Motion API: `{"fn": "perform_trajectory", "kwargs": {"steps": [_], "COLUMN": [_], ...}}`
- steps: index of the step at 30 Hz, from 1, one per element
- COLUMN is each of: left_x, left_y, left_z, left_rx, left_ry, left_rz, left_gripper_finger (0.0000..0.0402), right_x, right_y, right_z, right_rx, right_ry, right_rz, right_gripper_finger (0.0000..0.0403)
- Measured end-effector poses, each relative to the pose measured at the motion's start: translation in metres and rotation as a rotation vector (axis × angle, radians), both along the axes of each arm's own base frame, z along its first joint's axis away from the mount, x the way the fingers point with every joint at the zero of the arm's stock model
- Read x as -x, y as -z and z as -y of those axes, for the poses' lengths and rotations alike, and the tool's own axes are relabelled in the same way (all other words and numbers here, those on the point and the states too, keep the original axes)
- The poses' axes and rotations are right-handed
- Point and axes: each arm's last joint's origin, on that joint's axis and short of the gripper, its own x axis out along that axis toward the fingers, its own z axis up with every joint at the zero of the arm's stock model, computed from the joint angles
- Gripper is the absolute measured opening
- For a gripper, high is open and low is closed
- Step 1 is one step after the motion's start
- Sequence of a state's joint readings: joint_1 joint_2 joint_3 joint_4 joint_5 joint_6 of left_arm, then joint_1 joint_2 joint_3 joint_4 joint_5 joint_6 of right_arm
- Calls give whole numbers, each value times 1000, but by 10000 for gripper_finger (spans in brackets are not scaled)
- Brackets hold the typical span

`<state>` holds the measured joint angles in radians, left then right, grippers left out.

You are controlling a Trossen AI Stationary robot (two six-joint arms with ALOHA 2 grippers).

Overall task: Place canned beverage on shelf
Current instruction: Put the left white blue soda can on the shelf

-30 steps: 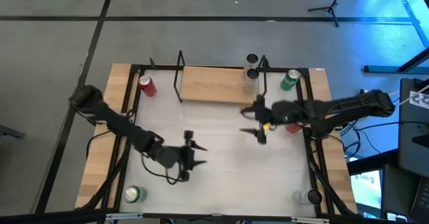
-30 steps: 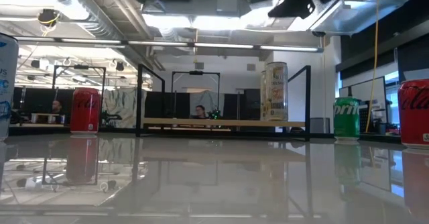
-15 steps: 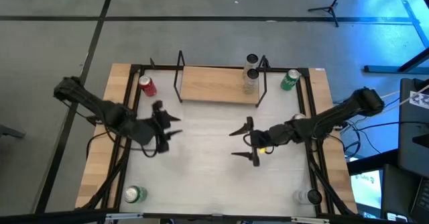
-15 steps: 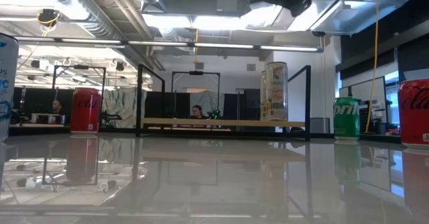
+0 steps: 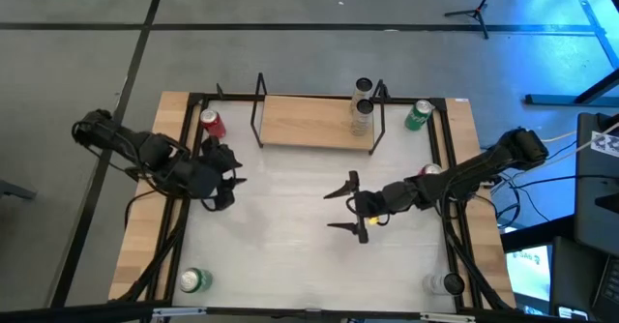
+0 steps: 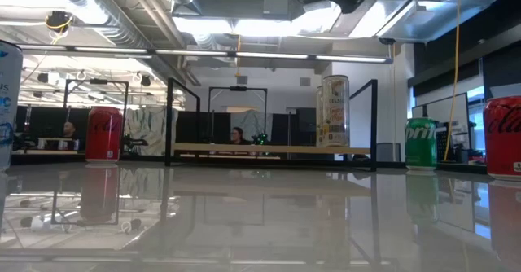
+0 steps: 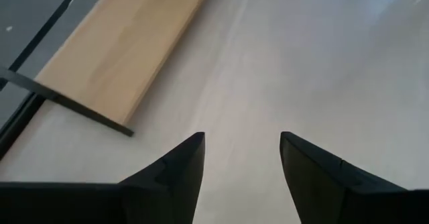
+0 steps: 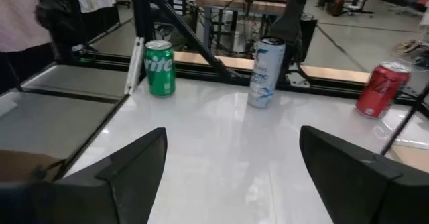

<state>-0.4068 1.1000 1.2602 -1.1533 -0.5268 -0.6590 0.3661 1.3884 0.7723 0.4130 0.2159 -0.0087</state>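
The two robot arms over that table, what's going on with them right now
Neither arm holds anything. Two tall cans stand on the shelf at the table's far edge. The left gripper hangs open near a red can by the shelf's left end. The right gripper is open over the bare middle of the table. A green can sits right of the shelf, others at the near corners.

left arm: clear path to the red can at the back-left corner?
Probably yes. The left gripper stands open and empty just in front of the red can, with only bare tabletop between them.
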Motion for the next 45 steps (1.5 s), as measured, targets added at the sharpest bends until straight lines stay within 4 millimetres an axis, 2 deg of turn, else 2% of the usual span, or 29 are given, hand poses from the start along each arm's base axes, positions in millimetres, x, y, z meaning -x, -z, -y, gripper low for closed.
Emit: {"fn": "perform_trajectory", "kwargs": {"steps": [3,8,12,16,21,29,35,45], "left_x": [-1,-2,-4,-8,-7,21,24,29], "left_y": [2,6,8,6,9,22,27,64], "left_z": [-5,-10,-9,-6,-1,-11,-6,-5], "left_rx": [15,29,57,108,188,222,345,372], "left_ry": [-36,-44,-32,6,-34,-361,-462,-514], "left_rz": [-24,-87,-108,-73,-95,-371,-401,-590], "left_gripper_finger": [208,279,333,362,368,367,363,362], "right_x": [0,0,1,1,1,1,1,2], "right_y": [1,2,4,5,5,5,6,7], "right_z": [0,0,0,1,1,1,1,1], "right_rx": [5,10,19,42,46,39,41,46], "right_ry": [0,0,0,8,14,15,15,16], "right_rz": [-5,-18,-37,-42,-41,-44,-53,-67], "right_gripper_finger": [335,335,335,335,335,335,335,335]}}
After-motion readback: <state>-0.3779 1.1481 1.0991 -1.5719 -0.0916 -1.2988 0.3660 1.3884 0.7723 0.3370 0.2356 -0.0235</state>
